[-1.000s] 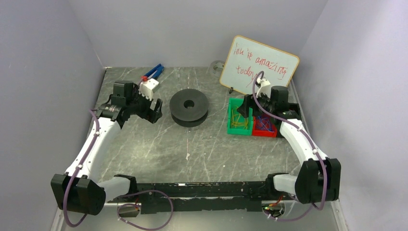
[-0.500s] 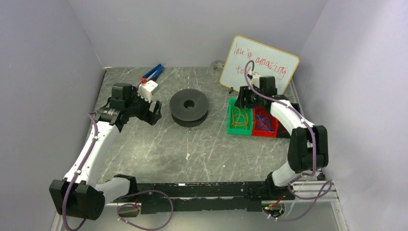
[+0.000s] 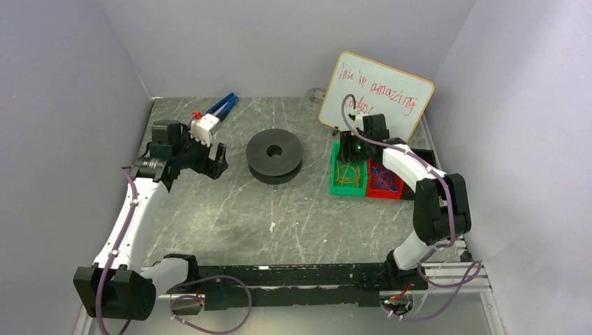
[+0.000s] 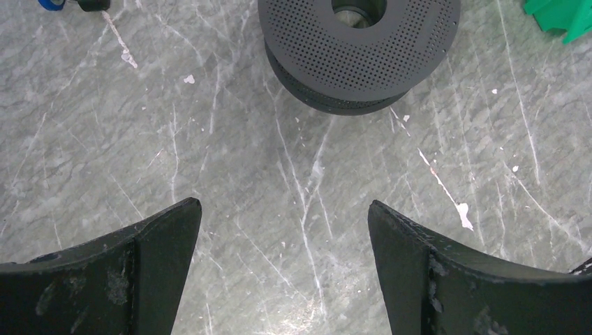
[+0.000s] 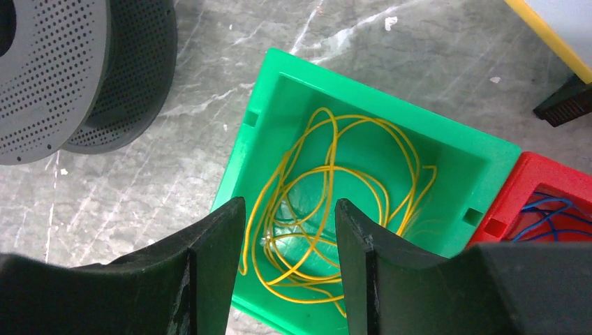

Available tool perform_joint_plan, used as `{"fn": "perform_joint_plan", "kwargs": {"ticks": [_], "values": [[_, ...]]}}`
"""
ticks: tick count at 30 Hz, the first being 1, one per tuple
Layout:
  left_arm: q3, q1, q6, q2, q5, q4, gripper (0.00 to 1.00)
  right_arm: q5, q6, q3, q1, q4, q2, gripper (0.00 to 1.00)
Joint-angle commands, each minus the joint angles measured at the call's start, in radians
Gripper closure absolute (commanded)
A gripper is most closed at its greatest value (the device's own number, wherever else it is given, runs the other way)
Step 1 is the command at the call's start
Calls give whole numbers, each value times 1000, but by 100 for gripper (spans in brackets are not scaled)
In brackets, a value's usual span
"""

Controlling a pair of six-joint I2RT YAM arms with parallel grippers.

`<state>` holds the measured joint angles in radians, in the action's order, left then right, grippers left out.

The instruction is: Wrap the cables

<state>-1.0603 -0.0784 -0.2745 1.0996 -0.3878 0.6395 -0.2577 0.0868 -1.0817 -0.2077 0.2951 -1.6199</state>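
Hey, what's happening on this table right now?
The right gripper hangs over the green bin, jaws partly apart above the loose yellow cables, nothing gripped yet. The left gripper hovers wide open over the table beside the black spool. No cable is on the spool, so wrapping hasn't begun.

Black spool (image 3: 274,155), three bins and a whiteboard (image 3: 377,94) on a grey marbled table (image 3: 279,216)
The perforated spool lies flat mid-table. To its right, a green bin (image 3: 347,188) touches a red bin (image 3: 384,194) holding blue wires (image 3: 382,178). The yellow-framed whiteboard, with red handwriting, leans behind them. A blue-handled tool (image 3: 223,105) lies far left.
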Motion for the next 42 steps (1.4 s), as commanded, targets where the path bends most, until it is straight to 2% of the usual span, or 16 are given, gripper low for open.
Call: {"fn": "perform_joint_plan", "kwargs": {"ticks": [1,20,23,27,30,32,42], "values": [[-4,16,-2,-27,-46,-21,6,28,-3,-3,5,-22,25,46],[-3,44,4,-29,-74,-21,6,53,-23,-32,16,29,-73,50],[-1,46,4,-28,-75,-23,6,37,-23,-33,16,30,-69,60],[1,46,4,-27,-74,-26,6,27,-22,-30,16,24,-44,87],[0,46,4,-25,-75,-26,6,28,-24,-26,16,17,-16,96],[2,45,4,-27,-77,-27,6,28,-25,-26,16,15,1,100],[6,46,3,-29,-86,-31,6,52,-71,-81,4,46,143,100]]}}
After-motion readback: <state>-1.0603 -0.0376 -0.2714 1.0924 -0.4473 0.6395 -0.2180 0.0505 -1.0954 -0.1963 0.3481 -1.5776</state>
